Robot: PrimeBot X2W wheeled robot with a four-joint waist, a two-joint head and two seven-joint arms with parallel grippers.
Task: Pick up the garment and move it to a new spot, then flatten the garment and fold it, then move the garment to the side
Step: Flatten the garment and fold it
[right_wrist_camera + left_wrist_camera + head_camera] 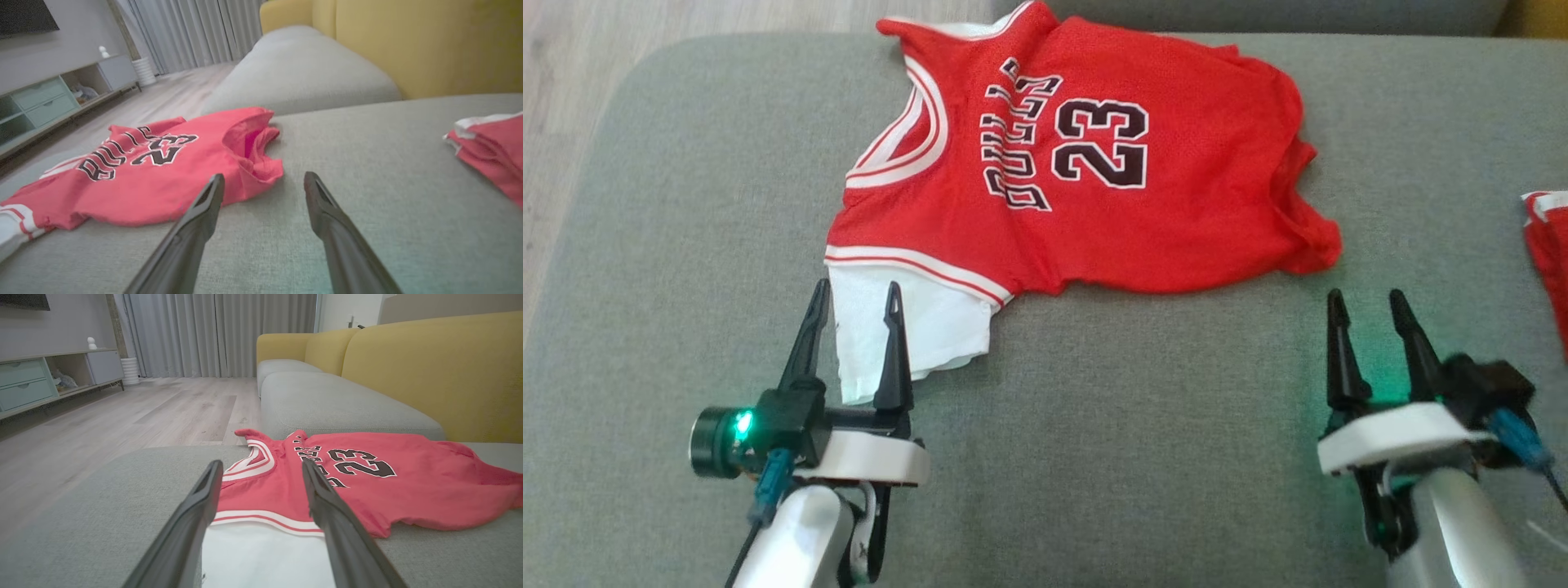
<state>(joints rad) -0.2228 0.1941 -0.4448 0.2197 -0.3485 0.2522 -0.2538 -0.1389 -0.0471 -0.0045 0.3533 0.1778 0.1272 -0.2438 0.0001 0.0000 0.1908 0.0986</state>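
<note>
Nearest us, over the near part of the grey seat cushion [1094, 457], both claws hang with fingers apart and nothing between them. The left claw [858, 286] sits at the cushion's near left, its fingers straddling a white flap [915, 327]. The right claw [1366, 294] is at the cushion's near right, over bare fabric.

We judge that the pick-up has not begun. To do it well, we would lower the left claw and pinch the flap together with the striped trim above it, so that all the layers come up as one. We would bring the right claw in to the bunched red corner before closing. Then we would lift both sides evenly, so that the cloth does not drag or twist.

Further in, the jersey [1094, 204] lies across the cushion's middle and far half. It is red mesh, turned sideways, with black lettering and "23" outlined in white. Its right end is rumpled. At the cushion's far edge one shoulder strap reaches the rim. A second red garment [1547, 245] lies at the cushion's right edge, well apart.
</note>
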